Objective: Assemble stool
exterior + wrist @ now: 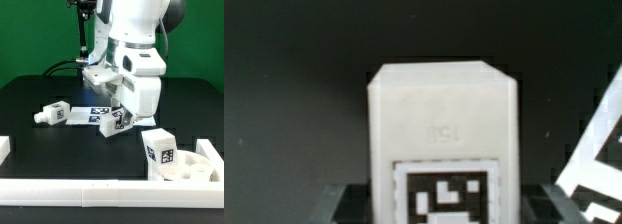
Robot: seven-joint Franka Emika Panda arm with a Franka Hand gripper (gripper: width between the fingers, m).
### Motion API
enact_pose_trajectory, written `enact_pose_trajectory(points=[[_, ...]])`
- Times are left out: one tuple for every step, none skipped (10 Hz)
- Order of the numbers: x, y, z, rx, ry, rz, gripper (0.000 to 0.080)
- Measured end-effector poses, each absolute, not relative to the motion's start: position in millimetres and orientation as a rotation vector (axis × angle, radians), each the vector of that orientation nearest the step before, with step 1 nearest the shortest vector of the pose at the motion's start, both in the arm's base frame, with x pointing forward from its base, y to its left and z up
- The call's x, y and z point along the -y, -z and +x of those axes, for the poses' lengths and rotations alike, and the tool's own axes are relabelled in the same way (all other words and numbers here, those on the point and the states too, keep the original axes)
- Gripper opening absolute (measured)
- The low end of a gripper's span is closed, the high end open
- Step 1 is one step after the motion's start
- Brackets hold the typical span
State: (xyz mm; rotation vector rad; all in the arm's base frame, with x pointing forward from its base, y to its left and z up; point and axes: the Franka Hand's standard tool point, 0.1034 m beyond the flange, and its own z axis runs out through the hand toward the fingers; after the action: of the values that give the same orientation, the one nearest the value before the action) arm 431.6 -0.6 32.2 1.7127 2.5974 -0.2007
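My gripper (119, 113) is down at the table's middle, with its jaws closed on the two sides of a chunky white stool leg (112, 123) that lies tilted under it. In the wrist view this leg (441, 110) fills the middle, its square tag between my dark fingers (358, 207), and the gripper (446, 208) is shut on it. A second leg (54, 113) lies on the black table toward the exterior view's left. The round rimmed seat (200, 170) sits at the front right, with a third tagged leg (159, 146) standing on it.
The marker board (98, 110) lies just behind the held leg, and its edge shows in the wrist view (592, 150). Long white rails (70, 191) run along the front edge, with a short piece (5, 148) at the left.
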Motion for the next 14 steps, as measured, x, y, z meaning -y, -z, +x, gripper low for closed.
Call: enact_pose_trajectory(points=[[3, -32.0, 431, -2.649, 0.213, 1.627, 0.0333], [5, -31.8, 431, -2.704, 0.227, 1.53, 0.0333], [8, -31.7, 431, -2.735, 0.236, 1.469, 0.0333], [10, -31.1, 430, -2.765, 0.247, 1.412, 0.0333], [15, -28.2, 427, -2.867, 0.271, 1.223, 0.0333], [21, -22.8, 424, -2.953, 0.297, 1.079, 0.0334], [22, -20.9, 425, -2.993, 0.31, 1.003, 0.0334], [22, -21.4, 426, -2.968, 0.309, 1.058, 0.0334], [23, -20.9, 425, -2.967, 0.31, 1.062, 0.0334], [24, -21.0, 425, -2.95, 0.311, 1.101, 0.0491], [24, -22.4, 426, -2.927, 0.313, 1.151, 0.0597], [25, -30.5, 430, -2.869, 0.316, 1.258, 0.064], [24, -42.0, 436, -2.762, 0.303, 1.423, 0.064], [22, -49.9, 441, -2.628, 0.307, 1.62, 0.0647]])
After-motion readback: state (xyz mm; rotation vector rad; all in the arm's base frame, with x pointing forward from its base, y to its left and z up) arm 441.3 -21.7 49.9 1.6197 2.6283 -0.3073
